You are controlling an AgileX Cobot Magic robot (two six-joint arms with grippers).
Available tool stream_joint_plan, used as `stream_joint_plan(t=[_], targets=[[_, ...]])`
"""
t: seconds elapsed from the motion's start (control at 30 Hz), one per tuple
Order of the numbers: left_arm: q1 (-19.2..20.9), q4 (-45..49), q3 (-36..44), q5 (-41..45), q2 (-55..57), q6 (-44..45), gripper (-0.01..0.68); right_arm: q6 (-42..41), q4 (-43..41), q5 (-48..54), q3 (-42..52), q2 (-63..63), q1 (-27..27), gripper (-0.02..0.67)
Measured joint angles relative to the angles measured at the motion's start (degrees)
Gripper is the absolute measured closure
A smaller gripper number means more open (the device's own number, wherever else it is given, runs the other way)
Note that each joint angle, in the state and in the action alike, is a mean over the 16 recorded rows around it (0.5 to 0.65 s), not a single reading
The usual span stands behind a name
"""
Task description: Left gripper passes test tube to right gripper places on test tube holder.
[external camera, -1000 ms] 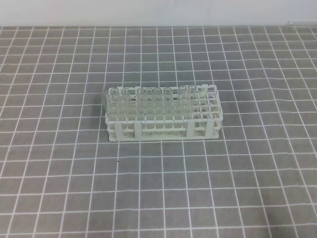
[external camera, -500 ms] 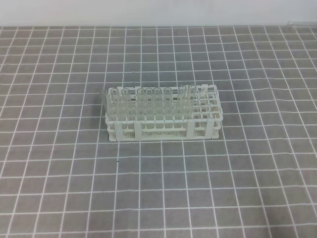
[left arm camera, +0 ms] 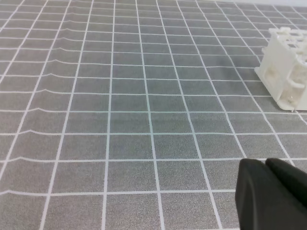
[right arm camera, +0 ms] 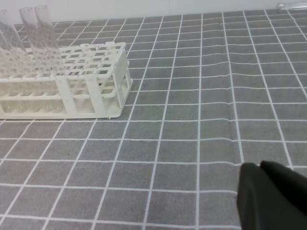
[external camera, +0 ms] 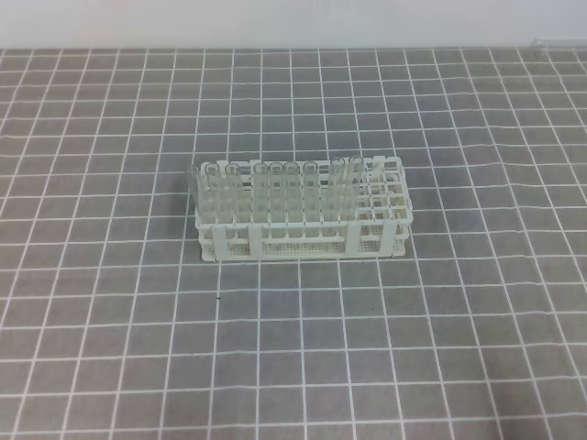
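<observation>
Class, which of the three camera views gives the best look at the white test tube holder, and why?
The exterior high view: the whole test tube holder shows, with its tubes. The right wrist view shows only its right end and some tubes; the left wrist view catches just one corner.

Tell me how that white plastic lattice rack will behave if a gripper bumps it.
The white plastic lattice rack probably slides on the grey grid mat rather than tips, since it sits low and wide. The clear tubes crowd its left side, so it may pivot unevenly, and they would likely rattle.
</observation>
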Motion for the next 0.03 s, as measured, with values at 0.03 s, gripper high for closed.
stream_joint_plan(t=[0.03], targets=[[0.00, 0.00, -0.05, 0.07, 0.11, 0.00, 0.673, 0.00, 0.00, 0.00, 0.00, 0.00, 0.00, 0.650]])
